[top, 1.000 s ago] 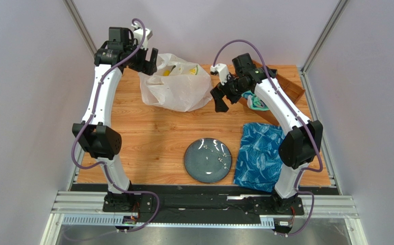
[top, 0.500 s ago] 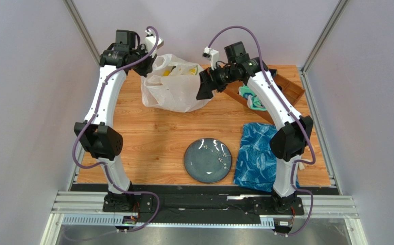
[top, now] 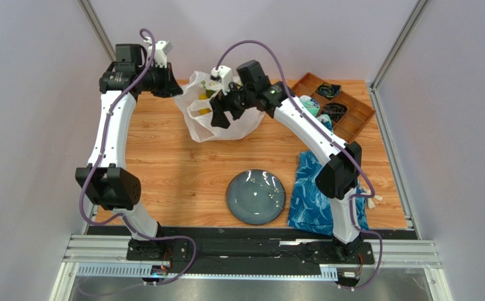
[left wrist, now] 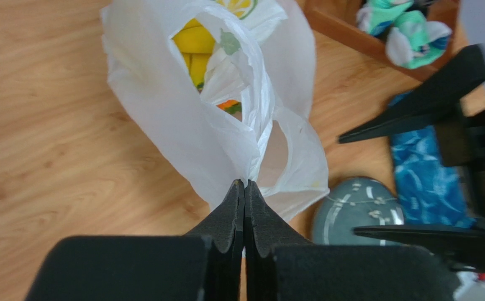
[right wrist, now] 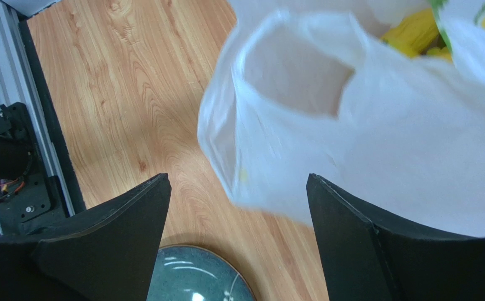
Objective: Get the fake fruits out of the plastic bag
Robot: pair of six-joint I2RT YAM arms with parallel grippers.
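The white plastic bag (top: pixel 243 125) stands at the back of the table with its mouth pulled open. My left gripper (top: pixel 173 88) is at its left rim, shut on a pinch of the bag's film (left wrist: pixel 251 164); the fingertips (left wrist: pixel 245 184) meet with the plastic between them. Inside the bag (left wrist: pixel 163 106) lie the fake fruits: a yellow banana bunch (left wrist: pixel 192 41) and an orange piece (left wrist: pixel 228 104). My right gripper (top: pixel 220 116) hangs over the bag's front side, open (right wrist: pixel 237 177), with the bag (right wrist: pixel 377 163) blurred just beyond its fingers. A yellow fruit (right wrist: pixel 413 31) shows at the top.
A blue-grey plate (top: pixel 255 196) lies near the front middle, with a blue patterned cloth (top: pixel 317 188) to its right. A wooden compartment tray (top: pixel 351 119) with teal-and-white socks (left wrist: pixel 408 31) stands at the back right.
My left gripper closed on the bag's rim. The right arm swung left from beside the tray to over the bag, its jaws narrowing a little.
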